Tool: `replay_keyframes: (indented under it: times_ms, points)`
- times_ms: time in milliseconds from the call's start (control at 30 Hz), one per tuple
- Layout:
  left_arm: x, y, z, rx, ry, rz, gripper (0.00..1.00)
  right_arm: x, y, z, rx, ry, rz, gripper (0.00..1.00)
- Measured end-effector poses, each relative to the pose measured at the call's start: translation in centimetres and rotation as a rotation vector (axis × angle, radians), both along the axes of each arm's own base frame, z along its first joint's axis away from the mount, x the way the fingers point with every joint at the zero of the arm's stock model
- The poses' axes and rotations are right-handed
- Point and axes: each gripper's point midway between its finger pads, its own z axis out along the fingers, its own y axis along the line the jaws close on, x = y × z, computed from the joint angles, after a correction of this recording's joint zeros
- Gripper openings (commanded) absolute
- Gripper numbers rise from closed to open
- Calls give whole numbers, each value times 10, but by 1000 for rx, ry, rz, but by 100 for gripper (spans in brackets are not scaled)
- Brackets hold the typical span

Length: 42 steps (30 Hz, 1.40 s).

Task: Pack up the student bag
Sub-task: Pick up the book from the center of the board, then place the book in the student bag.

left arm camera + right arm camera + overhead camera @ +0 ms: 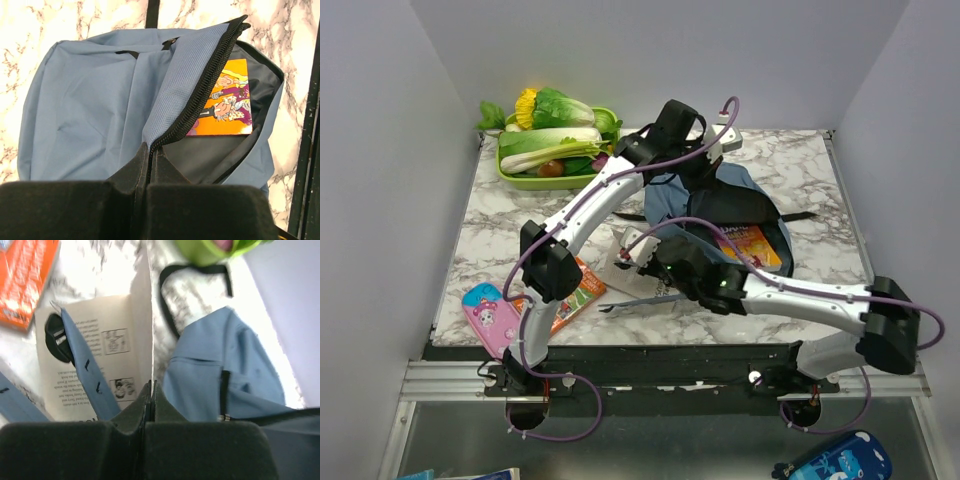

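Left wrist view showed my left tool [148, 156] pinching the student bag [90, 110] by its zipper edge. The bag spread beyond it on the desk [20, 20], soft, light and floppy, so I judged that stiffer edge the best hold. My right tool [151, 390] pinched a booklet [117, 335].

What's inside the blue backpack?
An orange cartoon book lies on the dark lining inside the student bag. The left gripper holds the flap up; anything deeper under that flap is hidden.
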Motion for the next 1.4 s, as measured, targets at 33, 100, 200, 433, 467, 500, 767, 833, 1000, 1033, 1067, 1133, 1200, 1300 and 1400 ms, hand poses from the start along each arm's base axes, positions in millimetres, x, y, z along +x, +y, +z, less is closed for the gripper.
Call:
replay_keyframes:
  times_ms: [33, 100, 200, 433, 467, 500, 767, 833, 1000, 1033, 1067, 1133, 1200, 1300, 1400]
  points:
    - [3, 1, 2, -1, -9, 5, 0, -1, -2, 16, 28, -17, 8, 1]
    - [8, 1, 5, -5, -24, 13, 0, -7, -5, 49, 90, -52, 26, 1]
    - [15, 1, 6, -5, -37, 24, 0, -26, -8, 95, 170, -104, 74, 1]
    - [27, 5, -13, 26, -16, 47, 0, -67, -16, 164, 258, -198, 130, 1]
    - [28, 6, -14, 26, -15, 49, 0, -67, -21, 168, 260, -207, 117, 1]
    - [28, 6, -14, 26, -16, 50, 0, -66, -27, 170, 256, -215, 98, 1]
    - [30, 7, -19, 31, -12, 55, 0, -52, -86, 192, 200, -316, -80, 1]
    - [28, 8, -24, 39, -1, 55, 0, -49, -106, 197, 205, -339, -136, 1]
    - [26, 9, -31, 48, 21, 59, 0, -34, -151, 188, 194, -358, -284, 1]
    - [26, 10, -30, 46, 21, 60, 0, -30, -157, 183, 187, -353, -308, 1]
    - [25, 10, -28, 42, 18, 61, 0, -26, -161, 178, 180, -346, -330, 1]
    - [23, 11, -25, 37, 18, 63, 0, -18, -167, 164, 157, -324, -359, 1]
    - [19, 12, -20, 28, 23, 63, 0, -9, -169, 150, 130, -300, -383, 1]
    - [18, 13, -13, 13, 16, 65, 0, 4, -173, 128, 78, -263, -416, 1]
    - [21, 14, -10, 4, 12, 73, 0, 16, -179, 111, 47, -227, -447, 1]
